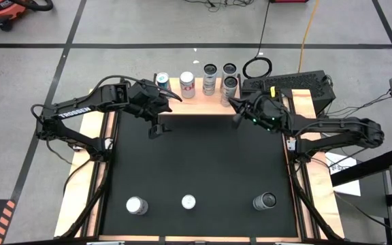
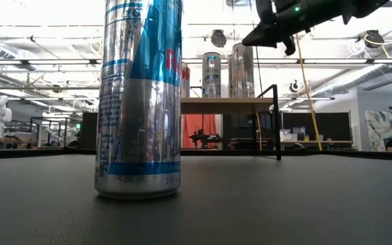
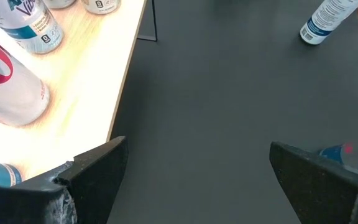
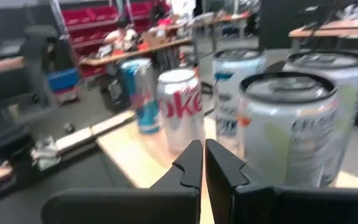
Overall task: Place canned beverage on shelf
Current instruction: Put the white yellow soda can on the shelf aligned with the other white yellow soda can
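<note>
Pale wood shelf [image 1: 196, 102] sits at the table's far edge, already carrying five cans. My left gripper [image 1: 156, 129] hangs beside it, jaws wide and empty; three upright cans [image 1: 188, 202] wait well away near the front (right gripper [image 1: 235, 119] pinched shut, empty).

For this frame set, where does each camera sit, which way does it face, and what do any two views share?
High view: overhead, looking straight down at the black table; both arms, left gripper, right gripper.
Low view: table height, looking level past a blue-silver can to the shelf; one gripper overhead.
Left wrist view: looks down over the shelf edge; own open jaws.
Right wrist view: faces the shelf's cans, including a Coke can; own shut jaws.
Shared: the Coke can also shows from above.
</note>
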You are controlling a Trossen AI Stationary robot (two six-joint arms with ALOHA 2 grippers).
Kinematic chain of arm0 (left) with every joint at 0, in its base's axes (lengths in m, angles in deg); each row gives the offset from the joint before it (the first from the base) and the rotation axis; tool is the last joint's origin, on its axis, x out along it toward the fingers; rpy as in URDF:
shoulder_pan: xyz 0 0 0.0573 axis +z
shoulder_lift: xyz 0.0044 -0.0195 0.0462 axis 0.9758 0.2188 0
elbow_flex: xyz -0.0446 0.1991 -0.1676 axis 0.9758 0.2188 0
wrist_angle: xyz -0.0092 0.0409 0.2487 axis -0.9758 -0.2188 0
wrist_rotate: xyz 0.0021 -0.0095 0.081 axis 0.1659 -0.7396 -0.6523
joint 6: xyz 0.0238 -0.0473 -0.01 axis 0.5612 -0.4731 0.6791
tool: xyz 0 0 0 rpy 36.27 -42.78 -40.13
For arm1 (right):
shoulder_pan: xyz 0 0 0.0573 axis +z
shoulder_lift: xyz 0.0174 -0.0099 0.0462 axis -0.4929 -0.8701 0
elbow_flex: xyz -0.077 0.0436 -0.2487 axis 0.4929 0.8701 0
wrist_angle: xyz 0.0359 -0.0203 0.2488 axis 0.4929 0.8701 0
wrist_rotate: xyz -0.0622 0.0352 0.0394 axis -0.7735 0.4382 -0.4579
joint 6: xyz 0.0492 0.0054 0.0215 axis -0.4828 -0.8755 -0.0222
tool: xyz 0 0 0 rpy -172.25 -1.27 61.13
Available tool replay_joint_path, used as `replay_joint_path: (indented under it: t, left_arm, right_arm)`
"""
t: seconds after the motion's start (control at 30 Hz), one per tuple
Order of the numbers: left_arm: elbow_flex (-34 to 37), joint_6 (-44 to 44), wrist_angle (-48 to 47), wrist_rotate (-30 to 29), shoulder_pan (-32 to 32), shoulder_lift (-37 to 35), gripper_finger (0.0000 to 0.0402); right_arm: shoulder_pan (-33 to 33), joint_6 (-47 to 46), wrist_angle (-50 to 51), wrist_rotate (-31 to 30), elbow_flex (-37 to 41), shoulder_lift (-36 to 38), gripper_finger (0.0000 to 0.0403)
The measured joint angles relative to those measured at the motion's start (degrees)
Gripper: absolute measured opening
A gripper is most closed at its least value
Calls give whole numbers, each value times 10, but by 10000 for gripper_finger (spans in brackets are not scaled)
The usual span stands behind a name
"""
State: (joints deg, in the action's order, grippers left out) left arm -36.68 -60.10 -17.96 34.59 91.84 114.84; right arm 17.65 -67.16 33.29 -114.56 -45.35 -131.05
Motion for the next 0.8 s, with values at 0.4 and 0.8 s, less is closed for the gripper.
replay_joint_path:
  t: [0.4,0.8]
  left_arm:
    - [0,-1,-1,0,0,0,393]
    - [0,-1,-1,0,0,0,393]
  right_arm:
    - [-1,-6,-23,-42,0,-19,0]
    - [0,-35,-23,-39,0,-22,0]
